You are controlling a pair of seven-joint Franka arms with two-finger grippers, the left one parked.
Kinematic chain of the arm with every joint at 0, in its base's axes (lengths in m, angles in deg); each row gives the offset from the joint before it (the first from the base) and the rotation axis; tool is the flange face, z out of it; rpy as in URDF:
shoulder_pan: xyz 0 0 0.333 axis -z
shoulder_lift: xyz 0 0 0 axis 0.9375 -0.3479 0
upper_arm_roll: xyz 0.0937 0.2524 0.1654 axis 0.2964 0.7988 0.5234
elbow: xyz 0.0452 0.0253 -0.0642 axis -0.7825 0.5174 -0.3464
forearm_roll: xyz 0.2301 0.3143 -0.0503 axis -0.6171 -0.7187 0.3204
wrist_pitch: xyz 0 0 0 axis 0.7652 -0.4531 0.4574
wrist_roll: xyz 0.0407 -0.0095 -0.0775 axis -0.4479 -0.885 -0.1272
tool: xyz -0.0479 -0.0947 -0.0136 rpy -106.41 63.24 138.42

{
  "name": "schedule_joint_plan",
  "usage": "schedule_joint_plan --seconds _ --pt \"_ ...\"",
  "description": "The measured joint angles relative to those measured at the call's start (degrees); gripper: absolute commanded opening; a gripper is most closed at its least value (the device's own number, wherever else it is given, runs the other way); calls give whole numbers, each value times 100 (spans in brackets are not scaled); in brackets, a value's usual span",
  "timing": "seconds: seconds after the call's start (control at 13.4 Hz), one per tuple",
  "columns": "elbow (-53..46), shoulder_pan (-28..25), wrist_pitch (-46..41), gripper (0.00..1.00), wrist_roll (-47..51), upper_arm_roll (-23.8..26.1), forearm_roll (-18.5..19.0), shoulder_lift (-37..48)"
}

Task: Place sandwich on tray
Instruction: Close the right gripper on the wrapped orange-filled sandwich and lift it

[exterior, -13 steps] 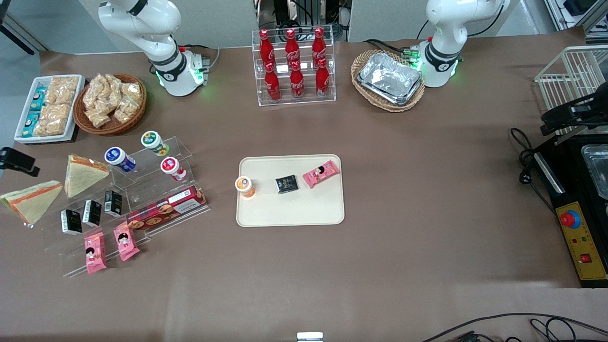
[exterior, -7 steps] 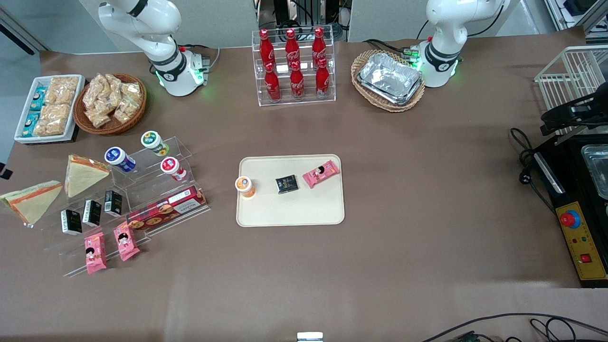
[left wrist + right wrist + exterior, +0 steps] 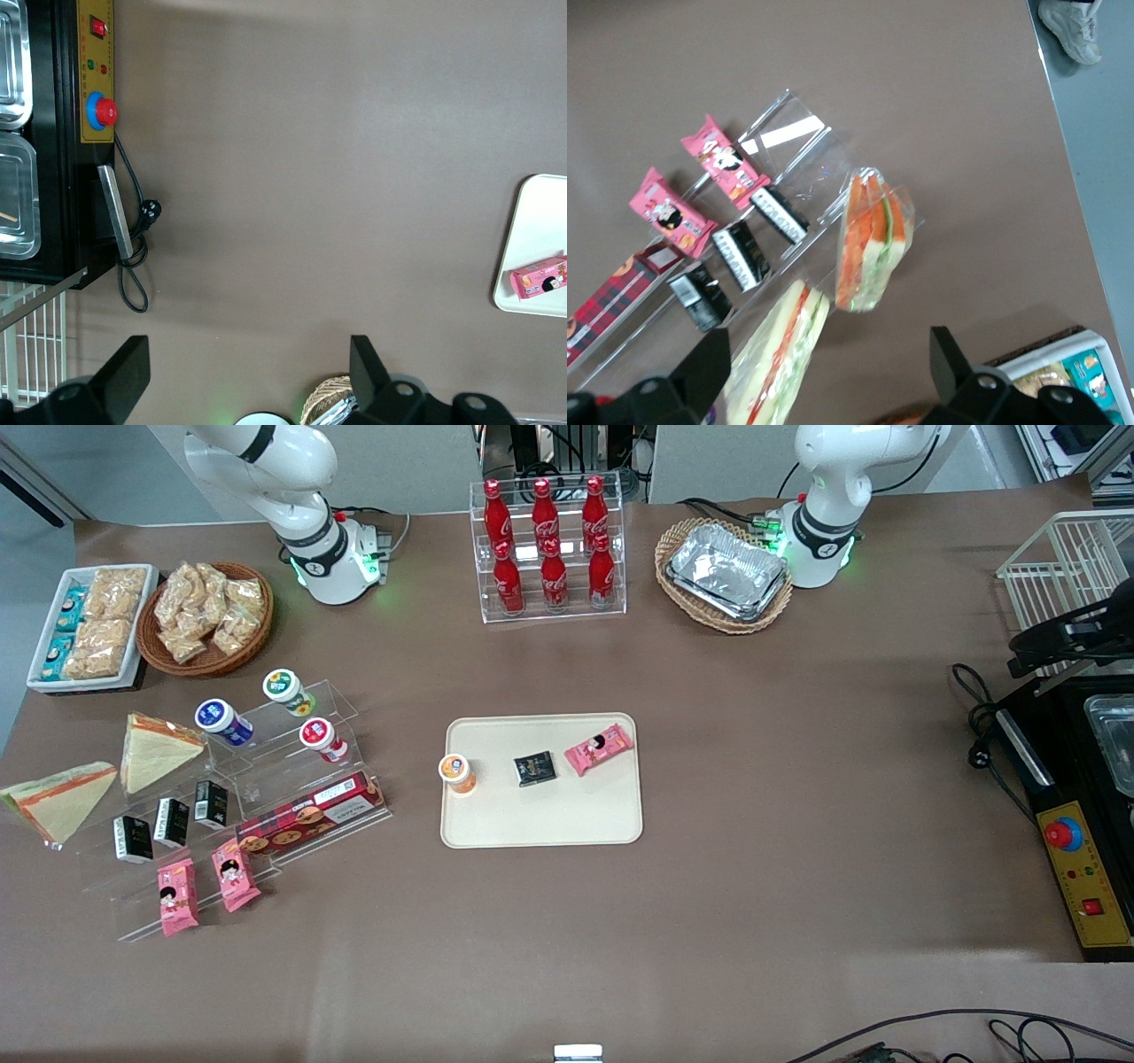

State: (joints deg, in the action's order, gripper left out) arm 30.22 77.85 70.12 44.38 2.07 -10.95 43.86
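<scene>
The sandwich [image 3: 58, 802], a clear-wrapped wedge with an orange and green stripe, stands on the acrylic rack at the working arm's end of the table. It also shows in the right wrist view [image 3: 873, 239]. My right gripper [image 3: 828, 376] is open and empty, hanging above the sandwiches. It is out of the front view. The plainer pale-yellow sandwich [image 3: 155, 748] lies partly between its fingers in the wrist view [image 3: 784, 354]. The cream tray [image 3: 540, 815] lies mid-table and holds an orange-lidded cup [image 3: 457, 771], a black packet [image 3: 535, 768] and a pink packet [image 3: 600, 748].
The acrylic rack [image 3: 283, 779] carries black boxes, pink packets, a biscuit box and small pots. A white snack tray [image 3: 89, 624] and a wicker basket [image 3: 205, 615] stand farther from the camera. A cola bottle stand [image 3: 547, 549] and foil trays [image 3: 726, 571] are at the back.
The dark part of my right gripper that showed at the front view's edge near the sandwiches has slid out of that view. Nothing on the table moved.
</scene>
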Motion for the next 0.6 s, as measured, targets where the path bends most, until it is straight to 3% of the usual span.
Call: schedule_joint_plan --seconds 0.3,0.6 --pt "11 368 557 100 -395 -3 -331 -424" --pt "85 408 975 100 -445 13 -448 -708"
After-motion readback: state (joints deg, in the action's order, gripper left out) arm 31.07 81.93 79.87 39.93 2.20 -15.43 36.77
